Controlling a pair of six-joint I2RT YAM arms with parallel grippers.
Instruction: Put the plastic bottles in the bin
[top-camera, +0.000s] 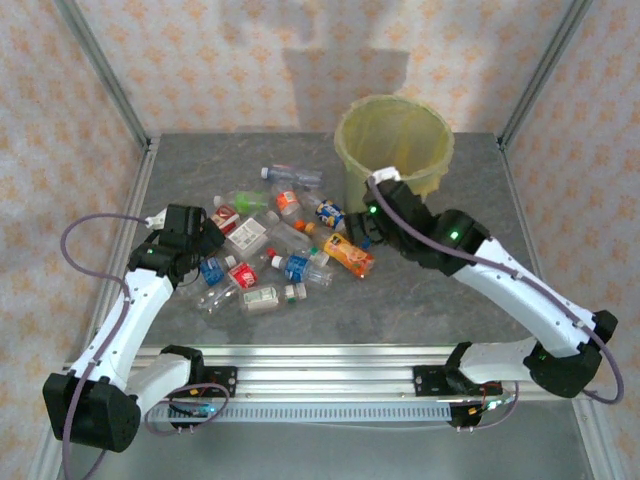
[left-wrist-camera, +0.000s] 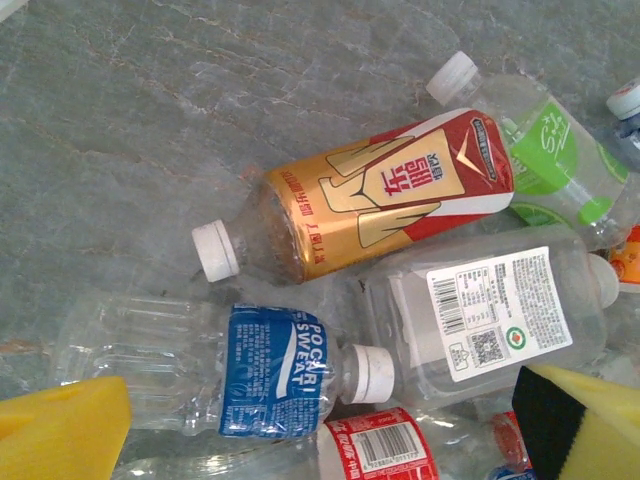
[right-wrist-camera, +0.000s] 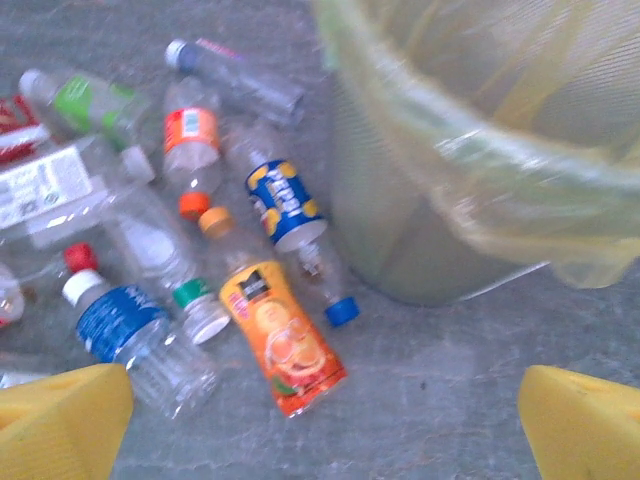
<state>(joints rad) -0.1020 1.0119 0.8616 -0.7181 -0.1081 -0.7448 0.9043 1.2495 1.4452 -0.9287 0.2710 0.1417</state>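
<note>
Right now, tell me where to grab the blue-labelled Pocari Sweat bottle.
Grip the Pocari Sweat bottle across its clear ribbed body, away from the cap. It lies on its side, so likely come straight down from above; other bottles crowd the cap end.

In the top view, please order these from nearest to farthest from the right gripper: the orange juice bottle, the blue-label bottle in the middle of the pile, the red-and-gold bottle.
Measured from the right gripper:
1. orange juice bottle: right beside the gripper, on its near side.
2. blue-label bottle: in the middle of the pile, further left.
3. red-and-gold bottle: at the left end of the pile.
</note>
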